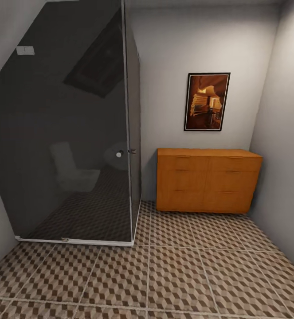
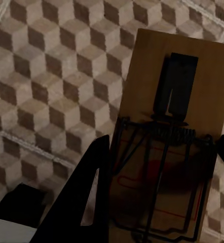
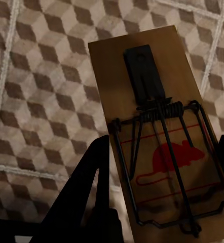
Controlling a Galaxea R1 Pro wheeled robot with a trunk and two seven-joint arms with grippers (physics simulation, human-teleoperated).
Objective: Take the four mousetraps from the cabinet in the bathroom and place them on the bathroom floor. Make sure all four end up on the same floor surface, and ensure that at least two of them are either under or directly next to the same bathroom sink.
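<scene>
A tan mousetrap with dark spring wire and a red mark sits between the dark fingers of my left gripper, which is shut on it above the cube-patterned bathroom floor. My right gripper is shut on a second mousetrap with a red mouse print, also held over the floor. In the head view the orange-brown cabinet stands against the far wall with its drawers shut and its top bare. The bathroom sink is out of view.
A dark glass shower enclosure with a white base fills the left side, next to the cabinet. A framed picture hangs above the cabinet. A grey wall closes the right side. Patterned floor stretches between me and the cabinet.
</scene>
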